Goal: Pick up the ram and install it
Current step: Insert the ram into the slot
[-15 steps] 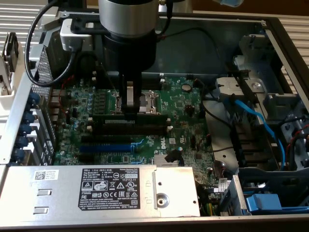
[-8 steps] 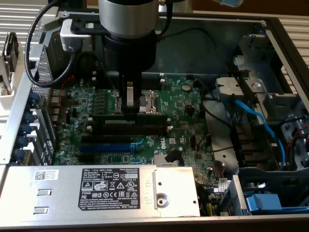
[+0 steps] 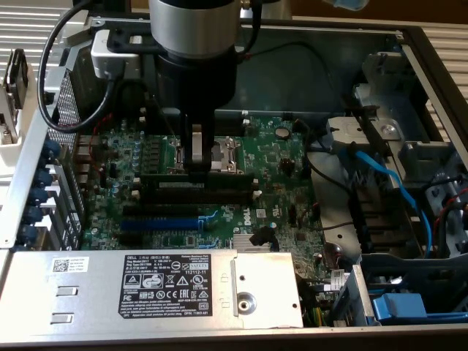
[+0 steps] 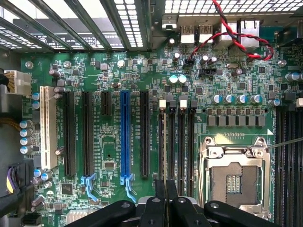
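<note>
1. Jaws clenched on the ram (image 3: 228,176) (image 4: 165,156). My fingers (image 4: 160,208) pinch it near mid-length.
2. The ram runs parallel to the blue slot (image 3: 161,223) (image 4: 124,137), on that slot's CPU-socket side. One black slot (image 4: 144,135) lies between them.
3. Hard to make out: from the wrist the ram shows edge-on, a thin line over the memory slot nearest the blue slot. I cannot tell whether it is seated or just above. Chips and label cannot be read.
4. Hidden: in the exterior view my own arm covers much of the CPU socket (image 4: 235,182), beyond the ram from the blue slot.
5. Cut off: the roots of my fingers run out of the wrist picture.
6. Edges: the other memory slots (image 4: 182,142) lie just past the ram from the blue slot, close together, with white end clips (image 4: 183,102).
7. Room: the power supply box (image 3: 175,289) stands near the blue slot on its far side from the ram. Between the blue slot and the ram, the board parts lie low.
</note>
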Controlling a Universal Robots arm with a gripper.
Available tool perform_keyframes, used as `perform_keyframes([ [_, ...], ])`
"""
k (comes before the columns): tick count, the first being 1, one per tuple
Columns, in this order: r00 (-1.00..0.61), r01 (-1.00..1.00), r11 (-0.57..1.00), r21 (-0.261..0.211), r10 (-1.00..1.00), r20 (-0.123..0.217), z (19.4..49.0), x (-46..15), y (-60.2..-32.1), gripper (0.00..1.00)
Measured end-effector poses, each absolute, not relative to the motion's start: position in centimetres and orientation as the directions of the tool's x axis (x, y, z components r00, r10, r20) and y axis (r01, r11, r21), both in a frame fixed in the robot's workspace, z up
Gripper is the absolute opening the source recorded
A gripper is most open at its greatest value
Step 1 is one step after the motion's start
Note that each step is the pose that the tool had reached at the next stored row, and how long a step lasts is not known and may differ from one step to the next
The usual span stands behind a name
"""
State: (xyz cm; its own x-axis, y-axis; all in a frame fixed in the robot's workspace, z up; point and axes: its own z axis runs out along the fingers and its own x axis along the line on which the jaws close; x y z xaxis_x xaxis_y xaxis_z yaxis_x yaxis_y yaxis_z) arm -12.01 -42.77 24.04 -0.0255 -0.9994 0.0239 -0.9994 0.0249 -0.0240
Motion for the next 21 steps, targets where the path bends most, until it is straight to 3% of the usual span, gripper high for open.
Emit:
perform_keyframes([
  [21,-0.027,-0.999,0.026,-0.024,-0.999,0.023,23.72,-12.02,-42.8,0.12],
])
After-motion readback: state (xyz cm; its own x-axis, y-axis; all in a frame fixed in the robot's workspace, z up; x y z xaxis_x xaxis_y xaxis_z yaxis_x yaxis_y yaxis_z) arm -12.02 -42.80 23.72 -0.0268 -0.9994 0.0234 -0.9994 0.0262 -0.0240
